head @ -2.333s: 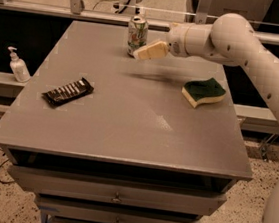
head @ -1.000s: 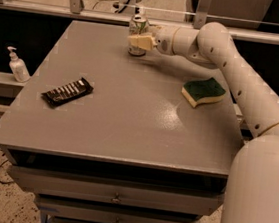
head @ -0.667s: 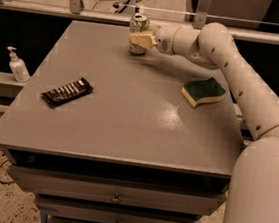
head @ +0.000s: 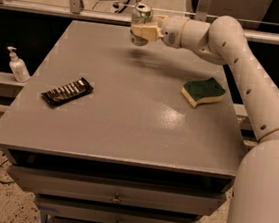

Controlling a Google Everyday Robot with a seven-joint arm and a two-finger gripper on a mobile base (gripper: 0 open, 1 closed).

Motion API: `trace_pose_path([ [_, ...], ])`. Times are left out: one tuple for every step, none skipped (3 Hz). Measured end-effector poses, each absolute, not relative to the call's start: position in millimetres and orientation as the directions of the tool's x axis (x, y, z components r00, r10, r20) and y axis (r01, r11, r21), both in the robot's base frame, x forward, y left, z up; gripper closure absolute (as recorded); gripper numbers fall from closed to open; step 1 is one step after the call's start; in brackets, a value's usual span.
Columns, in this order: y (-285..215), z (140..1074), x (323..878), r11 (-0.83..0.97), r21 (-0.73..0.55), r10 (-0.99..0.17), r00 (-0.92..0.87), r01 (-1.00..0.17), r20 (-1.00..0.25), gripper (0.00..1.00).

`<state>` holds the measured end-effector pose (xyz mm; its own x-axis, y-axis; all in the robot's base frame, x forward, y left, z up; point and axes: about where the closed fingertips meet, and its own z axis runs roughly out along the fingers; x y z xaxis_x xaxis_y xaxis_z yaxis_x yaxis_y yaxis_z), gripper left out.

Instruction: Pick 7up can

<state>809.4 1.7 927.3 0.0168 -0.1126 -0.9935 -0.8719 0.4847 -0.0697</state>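
The 7up can is a small can with a silver top, held upright above the far part of the grey table. My gripper reaches in from the right on the white arm and is shut on the can's lower body with its cream fingers. The can is lifted off the table, with its shadow on the surface below it.
A green and yellow sponge lies at the right of the table. A dark snack packet lies at the left. A white pump bottle stands on a ledge off the left edge. Drawers sit below the front edge.
My gripper has closed on the can at the far edge and lifted it off the table. The sponge and the packet have not moved.
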Motion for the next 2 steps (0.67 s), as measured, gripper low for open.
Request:
trace_pose_path([
  [-19.5,973.4,808.7,0.475,-0.137,-0.103,0.099,-0.869,-0.99,1.0],
  [-19.4,973.4,808.7,0.475,-0.137,-0.103,0.099,-0.87,-0.99,1.0],
])
